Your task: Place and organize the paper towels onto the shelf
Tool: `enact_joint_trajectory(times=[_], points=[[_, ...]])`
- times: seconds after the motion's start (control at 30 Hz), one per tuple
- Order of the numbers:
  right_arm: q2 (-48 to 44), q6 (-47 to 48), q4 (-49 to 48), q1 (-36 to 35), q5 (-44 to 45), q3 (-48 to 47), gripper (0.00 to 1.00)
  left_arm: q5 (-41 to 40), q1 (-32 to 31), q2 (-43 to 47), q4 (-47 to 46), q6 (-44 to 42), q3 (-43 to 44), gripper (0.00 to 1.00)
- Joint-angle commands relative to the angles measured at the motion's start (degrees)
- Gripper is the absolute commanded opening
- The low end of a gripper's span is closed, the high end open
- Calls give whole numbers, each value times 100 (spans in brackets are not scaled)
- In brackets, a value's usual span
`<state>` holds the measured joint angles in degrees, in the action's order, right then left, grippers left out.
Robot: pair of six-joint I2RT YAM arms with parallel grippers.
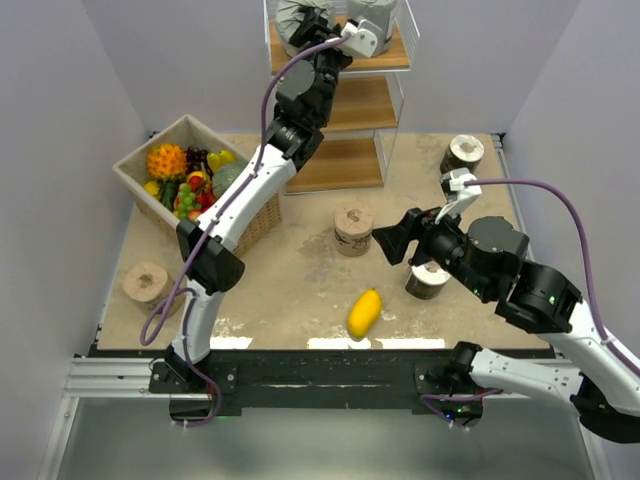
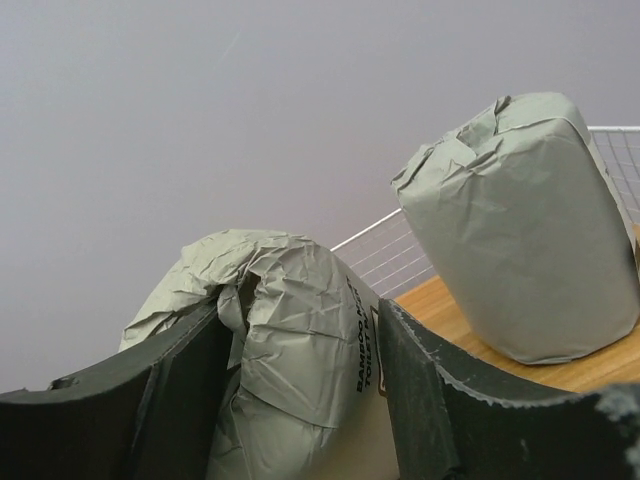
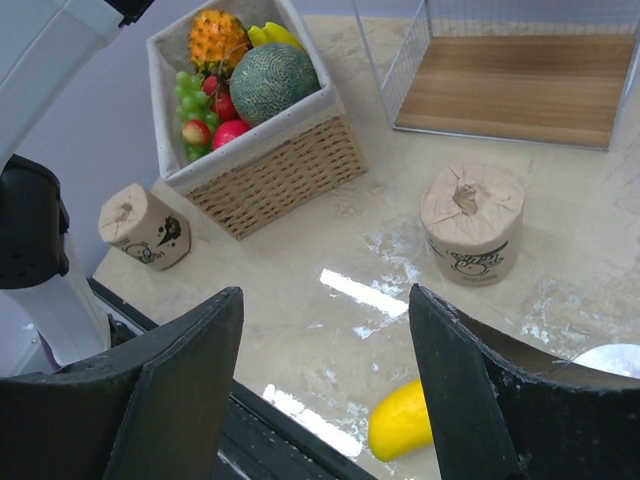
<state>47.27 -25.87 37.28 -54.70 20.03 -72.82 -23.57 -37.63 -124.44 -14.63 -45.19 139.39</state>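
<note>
1. Left pincer point(image 2: 305, 318) is clamped on a grey roll point(image 2: 290, 350), one finger pressed into each side of its crumpled wrap. Its arm is stretched up to the top tier of the shelf point(image 1: 350, 165).
2. That roll hangs tipped rather than upright, its printed side toward the wrist camera. Whether its base touches the top board point(image 2: 460, 310) cannot be told.
3. A second grey roll point(image 2: 520, 230) stands upright on that board, to the right and apart from the held one. The held roll is likely being brought in beside it so that matching wraps share a tier.
4. Right pincer point(image 3: 325, 298) hangs wide open and empty, high over the bench point(image 3: 330, 240).
5. A tan roll point(image 3: 472, 225) stands ahead of it and to its right, near but outside the fingers. It looks like the handiest next pick.
6. Another tan roll point(image 3: 145, 228) sits at the bench's left side, just beside the fruit basket point(image 3: 280, 170).
7. One dark roll point(image 1: 427, 278) stands close under the right arm. A further dark roll point(image 1: 463, 152) stands near the shelf's right foot.
8. A yellow mango point(image 1: 364, 313) lies near the front edge, between the arms, and is not part of the job.
9. With four rolls on the bench, the task seems less than half done.
</note>
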Motion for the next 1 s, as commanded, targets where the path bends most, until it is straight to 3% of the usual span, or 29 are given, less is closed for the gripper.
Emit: enact_joint_trajectory(times=[0.0, 0.37, 0.6, 0.73, 0.9, 0.97], points=[[204, 99, -63, 3, 36, -206, 71, 344, 176, 157, -382, 484, 246, 66], [213, 135, -221, 3, -87, -136, 72, 740, 256, 421, -733, 704, 62, 76], [81, 135, -159, 3, -43, -154, 72, 801, 247, 517, -656, 853, 9, 78], [55, 126, -238, 3, 36, -31, 72, 460, 63, 1138, -216, 1117, -166, 78], [-138, -94, -440, 3, 264, 407, 72, -216, -666, 2466, 642, 1222, -1580, 82], [-200, -181, -493, 3, 369, 557, 72, -349, -842, 3143, 1048, 1774, -2123, 86]])
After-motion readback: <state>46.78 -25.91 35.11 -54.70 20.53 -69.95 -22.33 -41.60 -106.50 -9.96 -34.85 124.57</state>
